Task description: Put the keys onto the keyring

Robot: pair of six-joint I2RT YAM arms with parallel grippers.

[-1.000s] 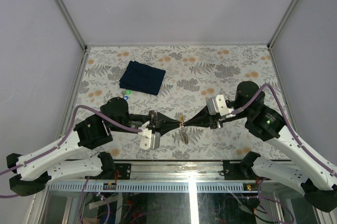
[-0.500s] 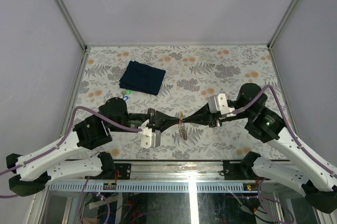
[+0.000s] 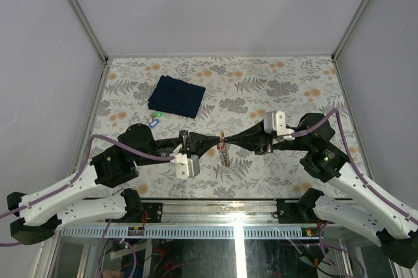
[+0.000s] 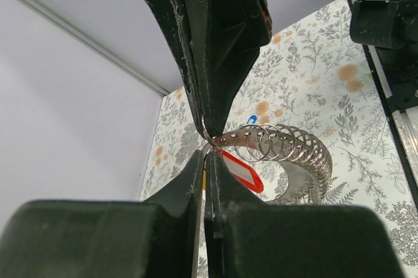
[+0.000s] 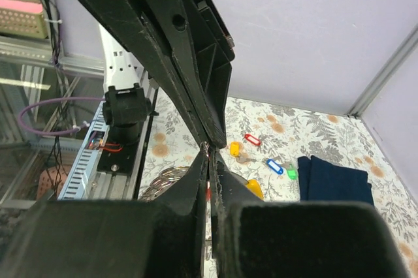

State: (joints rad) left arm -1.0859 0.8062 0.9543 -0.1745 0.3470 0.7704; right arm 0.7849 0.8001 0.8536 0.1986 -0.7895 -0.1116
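Both arms meet tip to tip over the middle of the tabletop, with the keyring hanging in the air right where they touch. It isn't resting on anything.

The right end effector is pinched fully closed, and the end of the metal loop runs straight into its tips, so it looks like that's the one carrying the keyring. The left end effector is clamped tight too, right beside a red-tagged key that dangles just under the pinch point. From these views there's no telling whether it's gripping that key, the loop itself, or nothing at all.

Progress-wise, I'd call it early days. The red-tagged key looks like it's either on the loop or being worked onto it. There's also something yellow just under the pinch in the right wrist view, maybe another tag, hard to say. Meanwhile four loose keys sit on the tabletop: red, yellow, blue and green, the last two just beside the folded dark blue cloth. So most of the job looks undone.
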